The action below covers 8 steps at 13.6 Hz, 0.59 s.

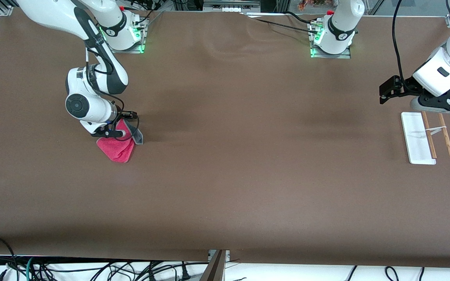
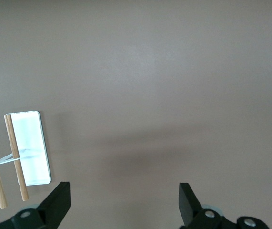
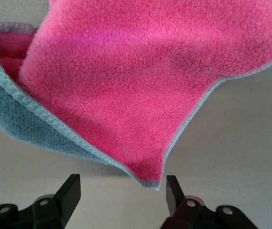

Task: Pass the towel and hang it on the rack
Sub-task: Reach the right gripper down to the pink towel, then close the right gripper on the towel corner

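Reaching down at the right arm's end of the tabletop point(image 1: 225, 175), the right tool point(image 3: 119, 191) has its jaws spread around a folded corner of the towel point(image 1: 116, 147), not yet pinching it. A good grasp should, I think, take both layers deep between the fingers before lifting. The left tool point(image 2: 124, 202) waits with jaws wide over the tabletop just beside the rack point(image 1: 420, 138), at the left arm's end.
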Each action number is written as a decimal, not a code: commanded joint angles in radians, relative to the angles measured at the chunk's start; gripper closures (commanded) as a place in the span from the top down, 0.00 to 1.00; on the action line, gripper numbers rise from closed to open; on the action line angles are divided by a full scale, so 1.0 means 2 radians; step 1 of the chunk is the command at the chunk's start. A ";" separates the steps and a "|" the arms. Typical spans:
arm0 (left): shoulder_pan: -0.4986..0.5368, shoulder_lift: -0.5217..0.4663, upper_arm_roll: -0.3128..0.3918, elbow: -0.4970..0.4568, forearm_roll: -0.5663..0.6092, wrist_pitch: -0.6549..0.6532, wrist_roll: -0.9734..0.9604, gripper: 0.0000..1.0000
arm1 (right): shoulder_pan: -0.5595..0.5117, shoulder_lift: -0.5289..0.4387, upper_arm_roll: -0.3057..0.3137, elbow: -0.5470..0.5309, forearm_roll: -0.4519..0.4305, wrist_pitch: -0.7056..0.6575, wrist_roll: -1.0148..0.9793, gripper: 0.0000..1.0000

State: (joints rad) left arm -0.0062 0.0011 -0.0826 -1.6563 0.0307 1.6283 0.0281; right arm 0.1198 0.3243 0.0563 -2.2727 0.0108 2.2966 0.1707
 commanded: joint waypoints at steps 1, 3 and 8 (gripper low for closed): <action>-0.002 -0.008 -0.001 -0.002 -0.005 -0.006 -0.004 1.00 | -0.001 -0.003 0.002 -0.012 0.002 0.021 -0.012 0.79; -0.002 -0.007 -0.002 -0.002 -0.005 -0.005 -0.005 1.00 | -0.002 0.004 0.001 -0.012 0.002 0.029 -0.016 0.79; -0.002 -0.006 -0.012 0.000 -0.004 -0.003 -0.008 1.00 | -0.002 0.007 0.001 -0.012 0.002 0.038 -0.017 0.38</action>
State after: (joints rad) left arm -0.0093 0.0009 -0.1034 -1.6563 0.0306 1.6283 0.0226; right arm 0.1198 0.3515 0.0561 -2.2745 0.0109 2.3501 0.1532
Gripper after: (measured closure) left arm 0.000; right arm 0.344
